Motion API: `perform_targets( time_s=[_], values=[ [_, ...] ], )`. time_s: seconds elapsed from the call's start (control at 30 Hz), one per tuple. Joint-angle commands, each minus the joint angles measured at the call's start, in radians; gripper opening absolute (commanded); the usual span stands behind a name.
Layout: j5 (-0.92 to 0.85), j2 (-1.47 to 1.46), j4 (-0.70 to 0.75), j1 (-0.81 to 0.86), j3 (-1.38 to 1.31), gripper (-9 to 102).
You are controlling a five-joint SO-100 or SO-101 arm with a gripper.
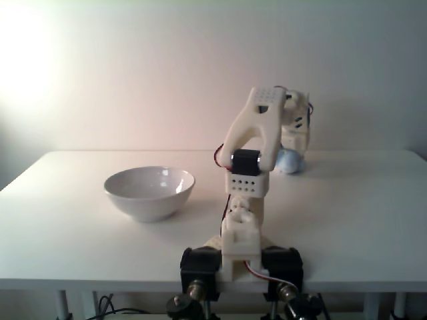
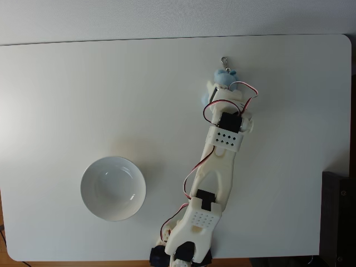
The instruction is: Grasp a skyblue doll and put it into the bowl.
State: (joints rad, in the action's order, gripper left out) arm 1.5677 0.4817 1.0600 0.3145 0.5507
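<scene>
Blue doll (image 2: 224, 77) sits under the gripper (image 2: 218, 89), grip unclear; the empty bowl (image 2: 113, 188) waits well apart.

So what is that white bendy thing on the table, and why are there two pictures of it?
That white thing is a small robot arm. It bends at joints, a bit like your arm, and its base is clamped to the table's front edge. At its far end is its tool, two fingers for pinching things.

The two pictures show the same moment from two cameras. One stands in front of the table and looks across it. The other hangs above and looks straight down.

On the table sits a white bowl with nothing in it. Farther back lies a little skyblue doll with a small metal clip. The arm has reached out to the doll and its tool is right over it. I cannot tell whether the fingers have pinched it yet.
</scene>
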Motion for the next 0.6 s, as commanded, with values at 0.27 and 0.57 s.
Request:
perform_targets(
  time_s=[0.27, 0.57],
  values=[
    [0.002, -0.008, 0.014, 0.0, 0.003, 0],
    [-0.008, 0.021, 0.02, 0.002, 0.002, 0]
  ],
)
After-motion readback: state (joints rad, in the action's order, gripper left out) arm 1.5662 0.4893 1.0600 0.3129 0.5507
